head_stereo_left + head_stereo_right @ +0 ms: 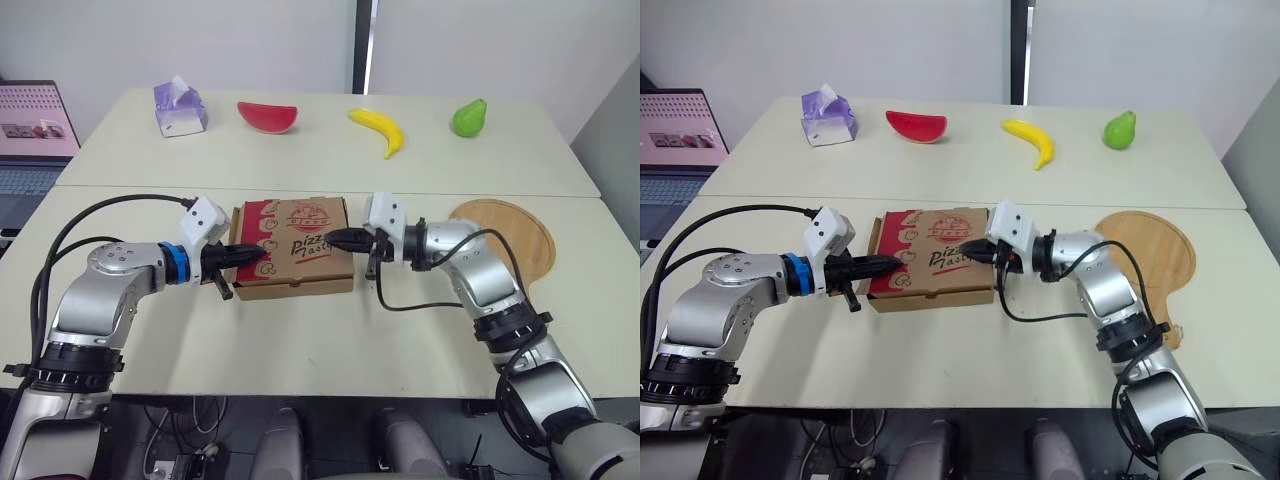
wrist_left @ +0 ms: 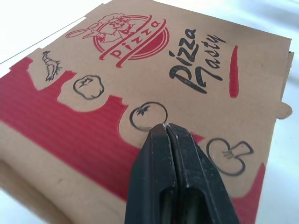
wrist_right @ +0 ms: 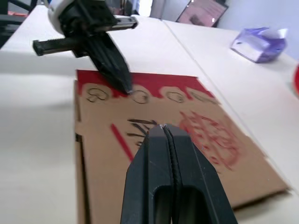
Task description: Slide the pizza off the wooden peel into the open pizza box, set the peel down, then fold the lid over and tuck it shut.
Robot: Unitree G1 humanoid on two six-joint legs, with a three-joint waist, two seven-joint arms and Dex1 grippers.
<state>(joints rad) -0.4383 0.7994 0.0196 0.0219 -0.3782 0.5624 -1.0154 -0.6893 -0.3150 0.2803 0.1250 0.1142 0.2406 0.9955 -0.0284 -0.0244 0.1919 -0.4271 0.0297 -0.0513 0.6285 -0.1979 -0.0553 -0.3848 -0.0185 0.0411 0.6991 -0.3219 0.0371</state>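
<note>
The brown corrugated-cardboard pizza box with red print lies with its lid folded down, directly under both sets of jaws and spanning the gap between them. The left gripper has its jaws pressed together, nothing between them, the tip resting on the lid at the red band beside a drawn tomato. The right gripper comes in from the opposite side, jaws likewise pressed together and empty, the tip at the lid near the black lettering. The two tips face one another, near but apart.

The box is probably light and only moderately stiff: the lid should flex under a point press, and may spring up if the flaps are not seated. I cannot tell whether they are tucked. A sideways shove would likely skate the whole box over the smooth pale bench, so pressure is best sent straight down, close to the lid's edges and corners, where the side walls back it. Pinching the lid's rim would crease it.

The round wooden peel lies flat behind the right jaws, beyond that arm's wrist, bare of pizza. Open bench surrounds the box on every side. A purple tissue pack, a red watermelon slice, a yellow banana and a green pear lie well beyond both jaws — no obstacle.
</note>
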